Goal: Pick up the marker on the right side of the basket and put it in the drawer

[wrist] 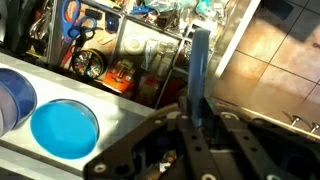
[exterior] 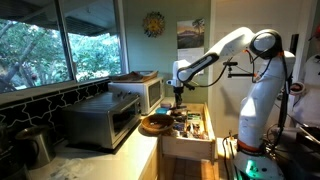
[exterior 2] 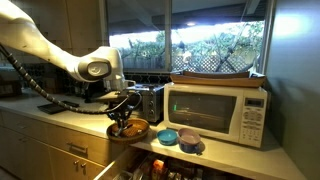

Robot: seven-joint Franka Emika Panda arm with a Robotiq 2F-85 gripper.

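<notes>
The wrist view shows the marker (wrist: 200, 62): one slim blue-grey stick, clamped in the gripper (wrist: 200, 118) over the open drawer (exterior: 190, 148), which is pale wood, divided and cluttered. In both exterior views there is one round woven basket (exterior: 153, 126) (exterior 2: 130, 131), orange-brown, on the counter (exterior: 130, 150) beside the drawer. Two round dishes (wrist: 65, 128), one blue, one purple; one white microwave (exterior 2: 215, 110).

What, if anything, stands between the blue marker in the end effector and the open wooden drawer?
Nothing visible does. In the wrist view the slim blue marker, clamped in the end effector, hangs over the open pale wooden drawer; only clutter already inside lies beneath.
</notes>
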